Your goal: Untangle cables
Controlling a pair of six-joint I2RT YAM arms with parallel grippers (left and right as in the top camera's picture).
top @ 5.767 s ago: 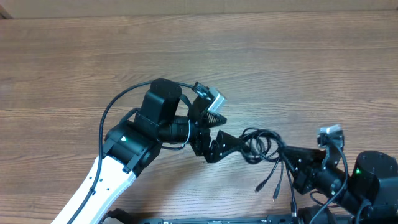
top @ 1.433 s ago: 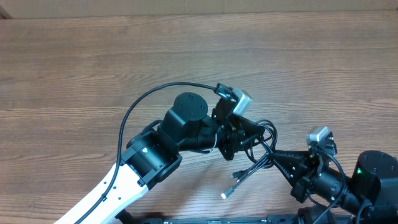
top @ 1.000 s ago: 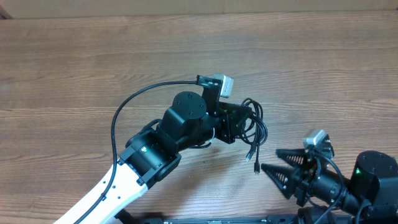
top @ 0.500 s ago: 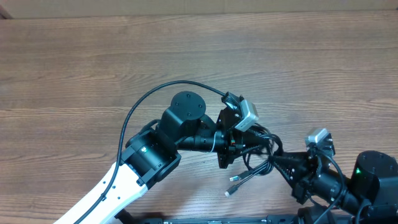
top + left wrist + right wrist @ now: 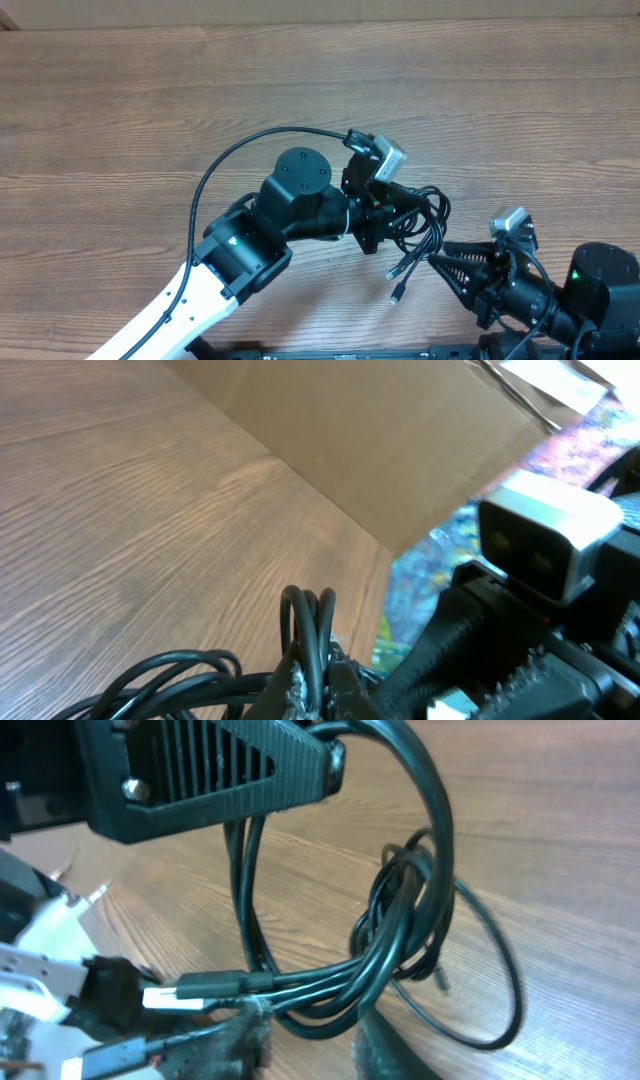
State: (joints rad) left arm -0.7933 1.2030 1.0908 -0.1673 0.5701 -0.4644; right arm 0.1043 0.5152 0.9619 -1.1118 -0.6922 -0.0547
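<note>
Nearest the robot's base, just on the near side of the cables (image 5: 340, 976), the right gripper (image 5: 442, 262) points into the bundle with its fingers spread. Its wrist view shows cable loops at the two tips. Several strands hang from the left gripper rather than being squeezed between the right one's fingers. Just beside those fingers, the plug ends (image 5: 175, 994) trail out of the bundle toward the base, one silver and flat, and hang loose above the wood.

The bundle itself is a bunch of thin black strands doubled into overlapping loops, with one wider loop sagging out on its far right side. On the bundle's left, touching it, the left gripper (image 5: 312, 678) is pressed together on a pinch of strands. Two or three folded bights stick up between its pads, and the rest hangs from its tip. Beyond the bundle the table (image 5: 120, 100) runs back to a cardboard sheet (image 5: 380, 440) at its far edge.

By my reading, the tangle is barely opened. The left arm anchors it while the right lines up for a fresh hold on the free ends. The next move calls for closing on a single strand close to its plug, not the whole bunch. That strand should then be drawn away from the bundle toward the base while the left grip stays firm. Pulling several strands at once would likely cinch the loops tighter.
</note>
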